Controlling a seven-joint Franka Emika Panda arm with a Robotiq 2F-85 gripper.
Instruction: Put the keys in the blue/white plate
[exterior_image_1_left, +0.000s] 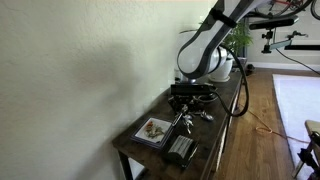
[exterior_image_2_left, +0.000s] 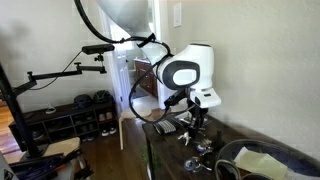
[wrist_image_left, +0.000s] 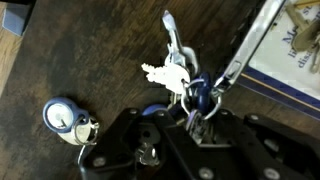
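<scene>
The keys (wrist_image_left: 175, 70) are a silvery bunch on a ring with a blue loop, splayed on the dark wooden table. They also show in both exterior views (exterior_image_1_left: 203, 116) (exterior_image_2_left: 196, 150). My gripper (wrist_image_left: 196, 112) is low over the table and its fingers are closed on the key ring. It also shows in both exterior views (exterior_image_1_left: 190, 104) (exterior_image_2_left: 196, 128). The blue/white plate (wrist_image_left: 292, 62) lies at the upper right of the wrist view, close beside the keys. In an exterior view (exterior_image_1_left: 155, 129) it sits toward the table's near end.
A small round blue-and-white tag (wrist_image_left: 62, 116) lies on the table left of the gripper. A dark boxy object (exterior_image_1_left: 182, 151) sits next to the plate. A large dark round basket with a pale-yellow sheet of paper in it and a small dark bowl (exterior_image_2_left: 228, 172) stand on the table (exterior_image_1_left: 225, 100).
</scene>
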